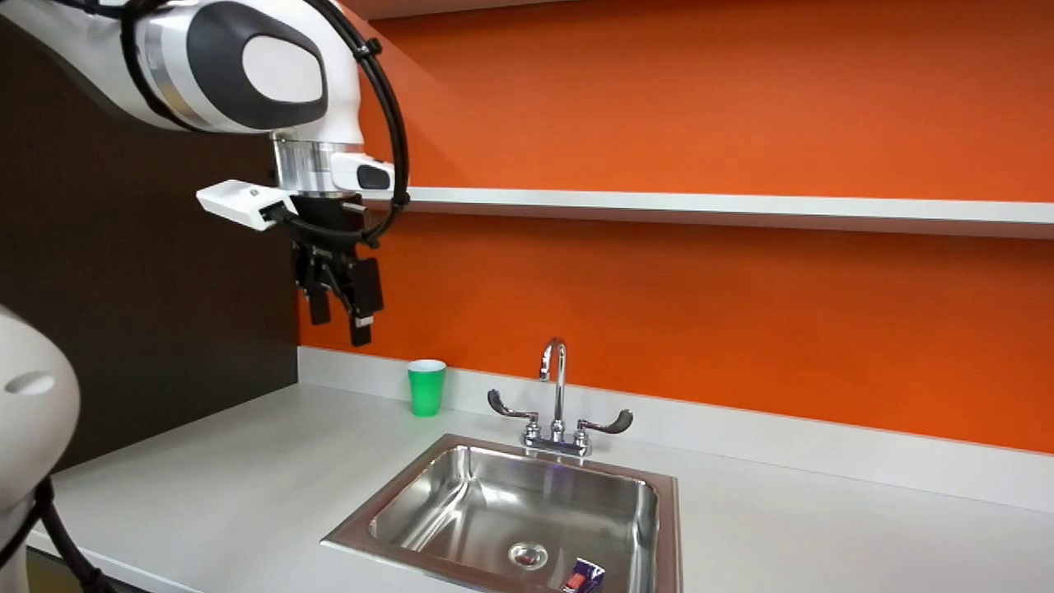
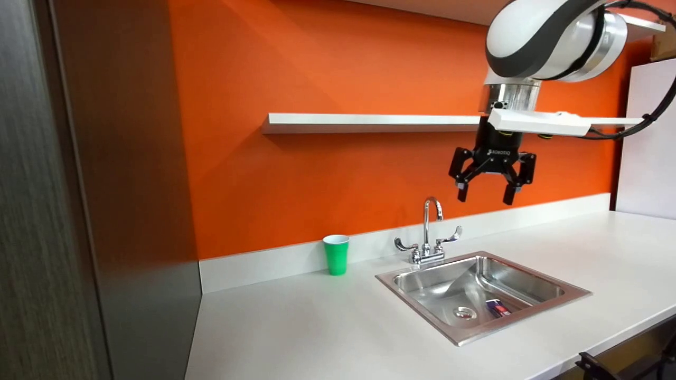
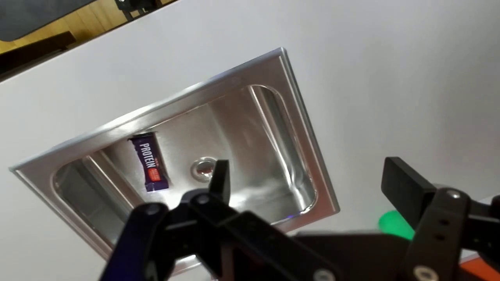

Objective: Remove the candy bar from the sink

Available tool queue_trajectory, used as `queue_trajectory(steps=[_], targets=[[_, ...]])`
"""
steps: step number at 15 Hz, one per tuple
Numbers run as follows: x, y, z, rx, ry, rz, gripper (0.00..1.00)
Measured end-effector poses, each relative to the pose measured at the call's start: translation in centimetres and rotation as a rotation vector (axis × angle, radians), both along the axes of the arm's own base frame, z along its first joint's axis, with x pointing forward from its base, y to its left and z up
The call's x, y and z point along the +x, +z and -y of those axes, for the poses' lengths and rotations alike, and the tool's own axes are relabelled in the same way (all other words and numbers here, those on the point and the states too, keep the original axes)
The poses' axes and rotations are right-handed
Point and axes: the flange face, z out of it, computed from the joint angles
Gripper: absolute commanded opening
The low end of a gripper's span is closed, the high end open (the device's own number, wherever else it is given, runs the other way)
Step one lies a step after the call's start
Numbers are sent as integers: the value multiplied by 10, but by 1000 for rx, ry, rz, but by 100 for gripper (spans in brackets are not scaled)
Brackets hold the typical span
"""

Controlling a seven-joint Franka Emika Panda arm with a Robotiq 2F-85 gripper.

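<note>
The jaws are standing wide apart, and the gripper (image 2: 485,198) is hanging well above the counter (image 2: 290,322), its fingers (image 2: 462,193) pointing to about six o'clock in both exterior views. In an exterior view, the arm (image 1: 222,74) is occupying the place above it, at about eleven o'clock. Down in the sink (image 3: 300,132), as the wrist view is showing, the bar (image 3: 150,162) is lying on the bottom, at about nine o'clock from the drain (image 3: 202,168) and near it, without touching. It is showing a dark purple colour, with an orange-red patch and the word PROTEIN. In an exterior view, the faucet (image 1: 559,403) is standing at the rim of the sink, between twelve and one o'clock from the sink's middle. The cup (image 1: 426,391), green in colour, is standing upright on the counter at nine o'clock from the faucet, apart from the sink. Farther off, the shelf (image 1: 700,203) is running along the orange wall (image 1: 741,313), at about two o'clock from the gripper.
</note>
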Motion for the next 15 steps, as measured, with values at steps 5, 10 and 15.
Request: queue_trajectory(steps=[5,10,15], targets=[[2,-16,51,-6,-59,-34,100],[14,-49,105,-36,-43,-34,100],[36,-91,151,-53,-15,-27,100]])
